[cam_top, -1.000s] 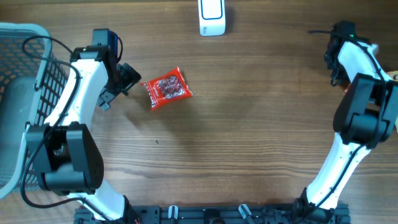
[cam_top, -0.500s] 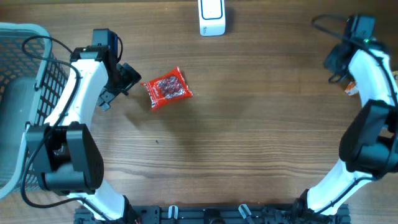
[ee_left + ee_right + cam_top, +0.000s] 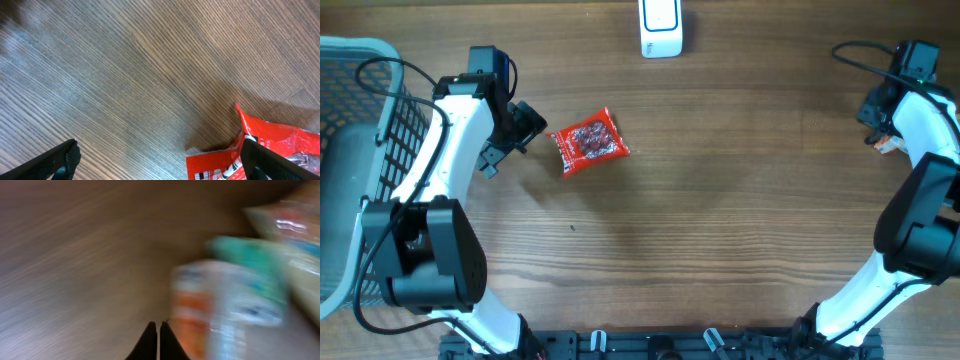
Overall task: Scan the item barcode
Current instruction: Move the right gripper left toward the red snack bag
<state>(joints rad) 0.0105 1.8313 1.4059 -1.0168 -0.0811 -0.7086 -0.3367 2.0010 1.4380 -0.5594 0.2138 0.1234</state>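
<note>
The right arm is now holding its fingertips slightly farther from the right edge of the table than a second ago, its wrist having swung outward and back; the left arm and the red packet are lying just as they were. The right tool is showing its fingers pressed together with nothing between them; the right wrist view is smearing with motion, and a heap of blurred packets in orange, white and teal is lying just beside the fingertips. A small orange piece is peeking out next to that arm in the overhead view. The left tool is standing spread wide and pinching nothing, low over the wood; the red packet is lying flat on the table just to its right, one corner reaching the right fingertip in the left wrist view. A white scanner is standing at the far edge, well apart from the packet; a grey basket is sitting at the left edge behind the left arm.
</note>
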